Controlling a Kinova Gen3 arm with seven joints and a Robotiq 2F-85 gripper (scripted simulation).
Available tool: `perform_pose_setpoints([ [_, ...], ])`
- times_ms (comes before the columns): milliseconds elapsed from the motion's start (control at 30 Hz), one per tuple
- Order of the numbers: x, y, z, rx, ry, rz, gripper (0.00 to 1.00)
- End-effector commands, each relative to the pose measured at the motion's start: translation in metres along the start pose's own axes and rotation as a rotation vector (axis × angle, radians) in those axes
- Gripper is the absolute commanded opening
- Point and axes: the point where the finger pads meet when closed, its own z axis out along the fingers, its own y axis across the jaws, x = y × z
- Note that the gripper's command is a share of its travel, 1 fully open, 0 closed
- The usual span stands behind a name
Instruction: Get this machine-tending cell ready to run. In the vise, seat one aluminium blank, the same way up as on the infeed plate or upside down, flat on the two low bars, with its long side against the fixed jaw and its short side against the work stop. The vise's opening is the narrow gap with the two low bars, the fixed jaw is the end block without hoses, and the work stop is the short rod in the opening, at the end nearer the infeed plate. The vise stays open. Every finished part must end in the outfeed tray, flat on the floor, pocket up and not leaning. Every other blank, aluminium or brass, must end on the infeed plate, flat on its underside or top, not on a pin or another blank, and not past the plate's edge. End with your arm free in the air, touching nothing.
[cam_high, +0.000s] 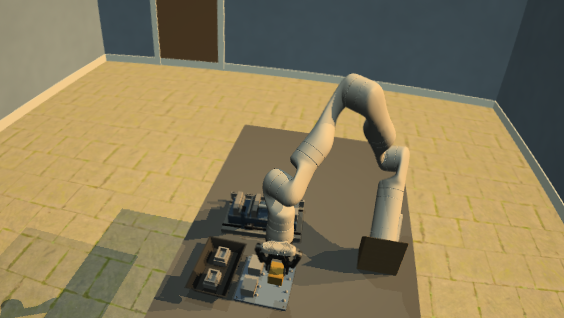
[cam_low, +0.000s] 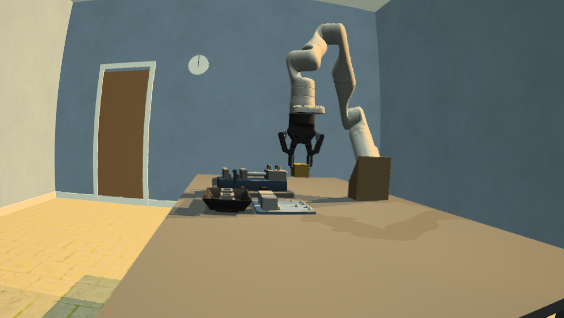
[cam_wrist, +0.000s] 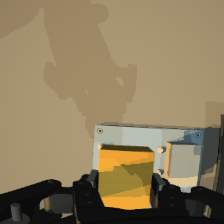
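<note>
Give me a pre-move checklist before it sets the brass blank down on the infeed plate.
1. Grip: gripper shut on the brass blank, blank sits between both fingers - ok.
2. Height: blank hangs in the air above the infeed plate, touching nothing - ok.
3. Landing spot: bare plate shows under the blank in the wrist view, aluminium blank lies beside it - ok.
4. Pins: a few pins show close to the blank's edge - cannot tell.
5. Outfeed tray: two finished parts inside, pockets up - ok.
6. Vise: seated blank - cannot tell.
</note>
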Motion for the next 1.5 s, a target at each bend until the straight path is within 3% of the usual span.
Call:
perform_pose_setpoints([
  [0, 0.0, 0.0, 0.003, 0.001, -0.001, 0.0, 0.0],
  [1033, 0.0, 0.0, 0.061, 0.001, -0.001, 0.0, 0.0],
  [1467, 0.0, 0.0, 0.075, 0.001, -0.001, 0.0, 0.0],
])
